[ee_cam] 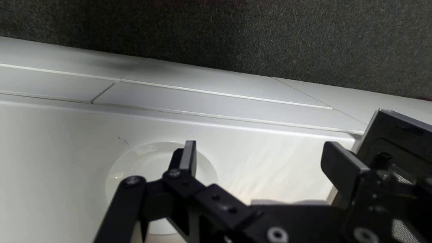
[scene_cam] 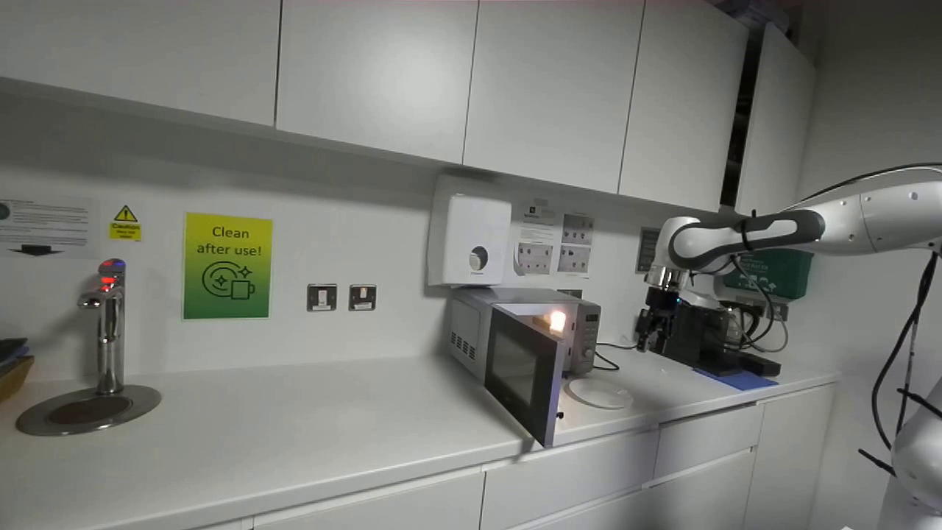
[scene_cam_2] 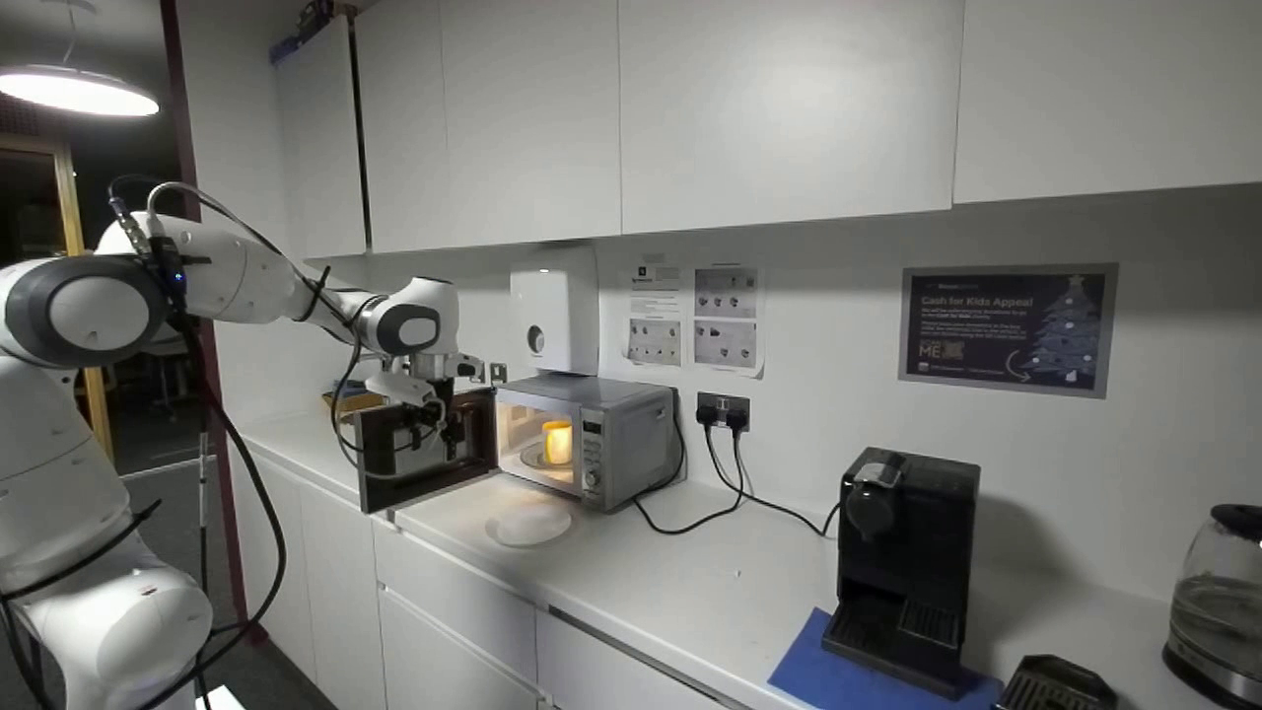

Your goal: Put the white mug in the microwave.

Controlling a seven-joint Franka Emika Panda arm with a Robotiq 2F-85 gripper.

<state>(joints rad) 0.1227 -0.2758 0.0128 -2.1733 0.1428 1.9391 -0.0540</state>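
Note:
The white mug [scene_cam_2: 557,442] stands upright inside the microwave [scene_cam_2: 631,434], tinted yellow by the interior lamp. Its base is on the turntable. The microwave door [scene_cam: 519,375] hangs wide open, swung out past the counter's front edge. My gripper [scene_cam_2: 432,434] is outside the microwave, in front of the opening and close to the door's inner side. In the wrist view the gripper [ee_cam: 260,155] is open wide, with nothing between its fingers. The door's dark inner face [ee_cam: 398,141] shows just beyond the right-hand finger there. The mug is out of the wrist view.
A white plate [scene_cam_2: 529,525] lies on the counter in front of the microwave. A black coffee machine [scene_cam_2: 907,562] on a blue mat [scene_cam_2: 818,661] and a glass jug [scene_cam_2: 1218,602] stand farther along. A white dispenser [scene_cam: 471,235] hangs above the microwave; power cables [scene_cam_2: 680,528] trail beside it.

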